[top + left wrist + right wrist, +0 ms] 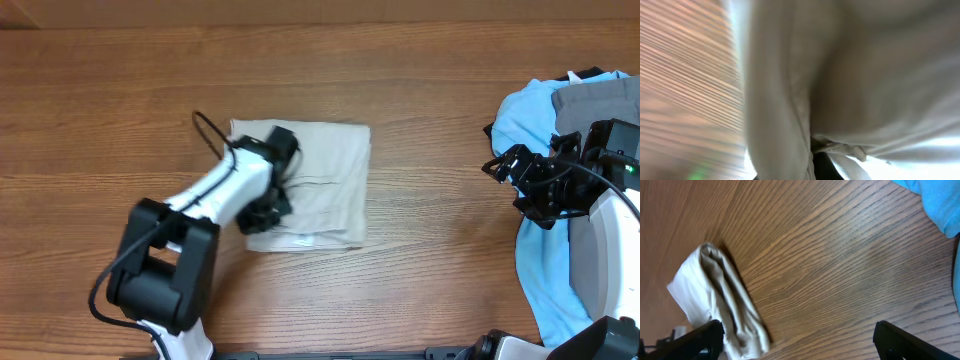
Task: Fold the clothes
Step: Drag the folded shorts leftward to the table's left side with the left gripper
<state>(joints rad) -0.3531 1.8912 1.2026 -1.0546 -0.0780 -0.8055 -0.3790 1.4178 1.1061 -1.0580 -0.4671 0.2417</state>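
Two arms work at a wooden table (420,80). From above, the beige shorts (325,180) lie folded into a thick rectangle in the middle of the view. The left arm (205,195) reaches over the left part of the shorts, and the left gripper (272,200) sits low on the left edge of the shorts, touching the cloth. Its jaws are hidden under its own body here. Well to the right of the shorts the right gripper (515,170) hangs over bare wood with its jaws spread and nothing between them. Just behind it, further from the shorts, a blue T-shirt (530,110) lies in a heap, with a grey garment (600,100) on top of it.

The left wrist view is blurred and almost filled by the shorts (865,75) – pale cloth in soft folds, very close to the lens. To the left of the shorts a strip of table (685,75) shows. At the bottom edge the cloth bunches into a dark finger; the jaws are pressed together, pinching the shorts.

In the right wrist view the shorts (720,300) lie at the lower left, seen from their side, so the stacked layers show. The right gripper (799,326) is wide apart – one of its fingers (695,335) stands in front of the shorts, the other far to the right. The blue T-shirt (940,205) fills the corner opposite the shorts.
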